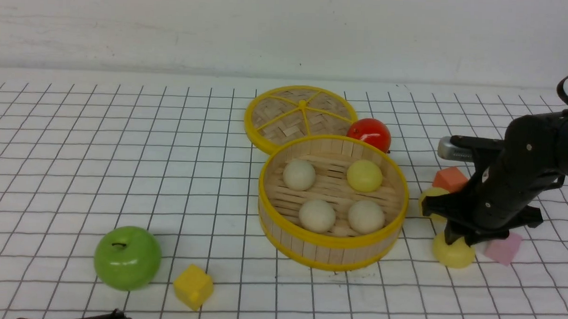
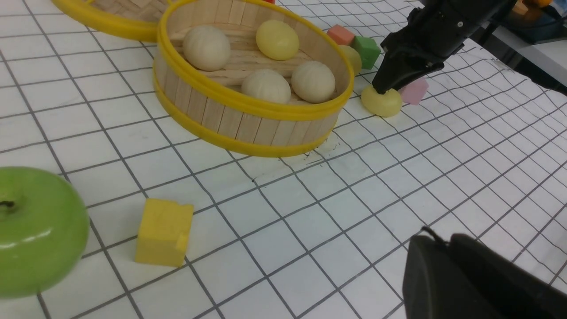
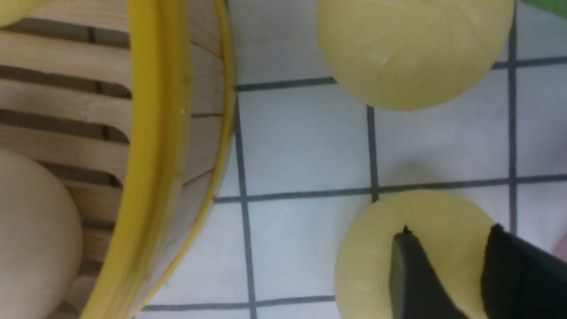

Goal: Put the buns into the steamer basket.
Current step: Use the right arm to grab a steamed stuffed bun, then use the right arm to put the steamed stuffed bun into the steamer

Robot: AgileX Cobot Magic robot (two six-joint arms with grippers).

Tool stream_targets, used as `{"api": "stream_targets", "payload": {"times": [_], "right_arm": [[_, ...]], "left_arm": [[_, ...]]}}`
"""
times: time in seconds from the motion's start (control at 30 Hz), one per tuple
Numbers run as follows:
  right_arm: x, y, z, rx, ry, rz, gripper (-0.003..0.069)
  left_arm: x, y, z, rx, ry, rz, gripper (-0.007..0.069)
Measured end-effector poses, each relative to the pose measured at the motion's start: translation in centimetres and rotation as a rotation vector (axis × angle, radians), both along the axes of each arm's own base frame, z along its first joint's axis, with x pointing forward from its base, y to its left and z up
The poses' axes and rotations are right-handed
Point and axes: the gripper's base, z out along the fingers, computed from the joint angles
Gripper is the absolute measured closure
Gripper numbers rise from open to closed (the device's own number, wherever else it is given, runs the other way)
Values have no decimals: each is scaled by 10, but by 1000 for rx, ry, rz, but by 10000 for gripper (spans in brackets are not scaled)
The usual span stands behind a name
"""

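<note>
— While the right gripper leans down at four o'clock of the steamer basket, what is it after?
— A pale yellow bun lying on the table, near the basket wall. The fingertips sit on its crown, I'd guess so they can pinch it and carry it over the rim.
— Clamped already?
— I cannot tell. The jaws stand narrow, touching the bun, but a firm hold isn't clear from here.
— And the others?
— Four rest inside: one cream bun at ten o'clock, a second cream bun at seven, a third cream bun at five, and a yellow bun at two. One more, the far yellow bun, sits at three o'clock outside, half hidden by the arm, beside an orange cube.
— The lid?
— Flat at eleven o'clock, just behind the basket, so the basket lies open for loading.
— The left gripper?
— Raised at seven o'clock, near the green apple. I see only dark fingers, closed together. Probably parked clear of the right arm's work.
</note>
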Motion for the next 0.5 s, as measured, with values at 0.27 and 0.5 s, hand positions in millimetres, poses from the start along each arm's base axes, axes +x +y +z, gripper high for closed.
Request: {"api": "stream_targets", "payload": {"times": [0.27,0.5], "right_arm": [[-3,-1,9,-24,-14,54,655],[-11,9,61,30,-120,88,662]], "left_arm": [[0,0,0,0,0,0,571],[0,0,0,0,0,0,564]]}}
